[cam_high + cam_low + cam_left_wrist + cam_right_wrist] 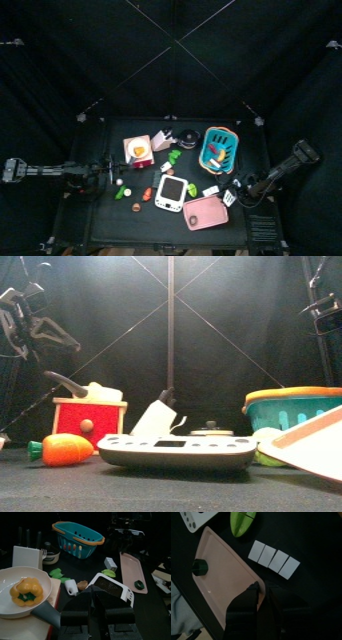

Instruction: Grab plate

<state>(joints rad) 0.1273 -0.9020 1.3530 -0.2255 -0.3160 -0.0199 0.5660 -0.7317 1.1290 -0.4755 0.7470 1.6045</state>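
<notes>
Black table (100, 215), cluttered. Your right gripper (262, 588) clamps plate (221, 577) edge; plate tilted, front right of table. Your left gripper (90, 609): jaws together, holding nothing, hanging over left side.

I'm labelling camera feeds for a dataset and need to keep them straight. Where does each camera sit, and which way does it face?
Top: high overhead, looking straight down at the table; both arms show.
Front: at the table's edge, looking level across; the scale is nearest, arms hang behind.
Left wrist: on the left arm, looking over its fingers toward the basket.
Right wrist: on the right arm, looking down past its fingers, which grip the plate by its rim.
Shared: all four views show the plate.
</notes>
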